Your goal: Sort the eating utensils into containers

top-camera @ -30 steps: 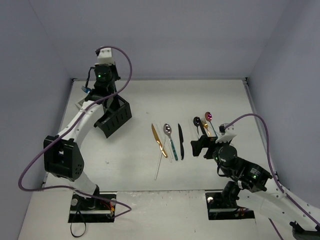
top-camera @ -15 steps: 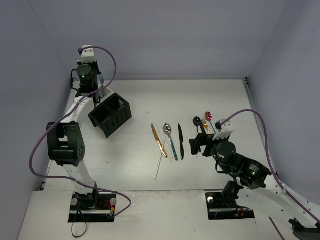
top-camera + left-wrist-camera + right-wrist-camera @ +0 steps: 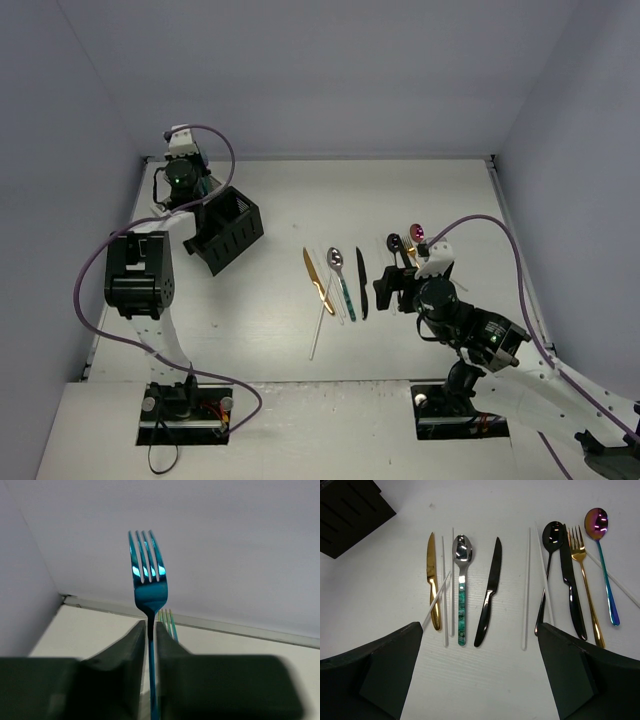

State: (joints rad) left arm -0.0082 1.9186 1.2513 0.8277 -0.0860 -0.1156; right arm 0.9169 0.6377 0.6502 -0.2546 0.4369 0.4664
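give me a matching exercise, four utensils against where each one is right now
1 blue fork
2 gold knife
3 gold fork
4 green-handled spoon

A beside the rainbow spoon
B laid-out piece nearest the black bin
C shut in the left pincer
D between gold knife and black knife

Pairs: 1-C, 2-B, 3-A, 4-D

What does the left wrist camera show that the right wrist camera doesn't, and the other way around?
Left wrist only: a blue fork clamped in the left pincer, a second fork behind it, and the back wall. Right wrist only: the open right pincer above a gold knife, green-handled spoon, black knife and gold fork lying in a row, plus a black bin corner. Both: the white table.
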